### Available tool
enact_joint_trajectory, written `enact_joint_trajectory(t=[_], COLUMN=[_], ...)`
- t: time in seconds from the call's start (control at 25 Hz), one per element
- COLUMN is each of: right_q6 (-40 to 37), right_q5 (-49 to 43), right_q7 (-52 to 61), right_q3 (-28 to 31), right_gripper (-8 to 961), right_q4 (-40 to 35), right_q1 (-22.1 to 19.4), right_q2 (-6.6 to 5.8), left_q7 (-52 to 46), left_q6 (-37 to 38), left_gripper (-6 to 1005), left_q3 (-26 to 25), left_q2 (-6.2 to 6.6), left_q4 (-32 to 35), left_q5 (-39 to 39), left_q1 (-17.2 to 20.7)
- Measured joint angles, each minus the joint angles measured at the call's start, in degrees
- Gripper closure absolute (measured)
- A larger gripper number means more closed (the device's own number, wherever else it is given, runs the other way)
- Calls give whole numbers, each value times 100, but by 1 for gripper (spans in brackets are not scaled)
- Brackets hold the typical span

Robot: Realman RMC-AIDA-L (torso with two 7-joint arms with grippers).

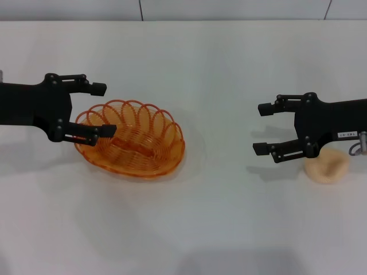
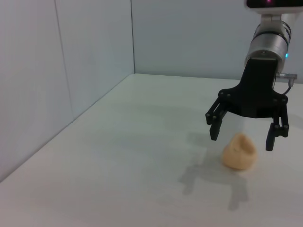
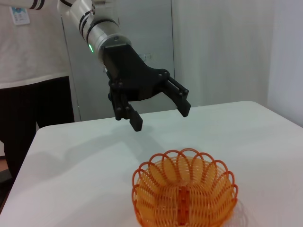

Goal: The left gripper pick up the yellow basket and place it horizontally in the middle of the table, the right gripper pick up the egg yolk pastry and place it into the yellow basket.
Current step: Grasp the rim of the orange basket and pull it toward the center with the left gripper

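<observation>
The yellow basket stands upright and empty on the white table, left of centre. My left gripper is open and hovers at the basket's left rim, one finger over the rim, holding nothing. The right wrist view shows it raised above the table beyond the basket. My right gripper is open and empty at the right. The egg yolk pastry lies on the table under its wrist, partly hidden. In the left wrist view the right gripper hangs just over the pastry, not touching it.
A wall runs along the table's far edge. A person in a white shirt stands beyond the table's left end. Bare tabletop lies between the basket and the right gripper and along the front.
</observation>
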Motion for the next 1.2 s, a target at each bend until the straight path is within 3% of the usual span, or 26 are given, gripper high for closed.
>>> enact_joint_trajectory(t=[0.96,1.08,1.2], right_q6=[41,76,93], right_q5=[0,10,29], right_q7=[-78,-78,-78], right_q3=[0,4,13], right_gripper=[101,103,103], right_q4=[-18,-19,-42], right_q1=[0,-20,-58], right_q2=[6,7,7], left_q7=[-143,-684,-1692], left_q6=[34,44,-33], left_gripper=[110,110,111], left_q3=[104,103,122], left_q2=[14,-62,-267], left_q4=[13,323,1038], left_q5=[-19,-49,96], left_q1=[-47,-9,104])
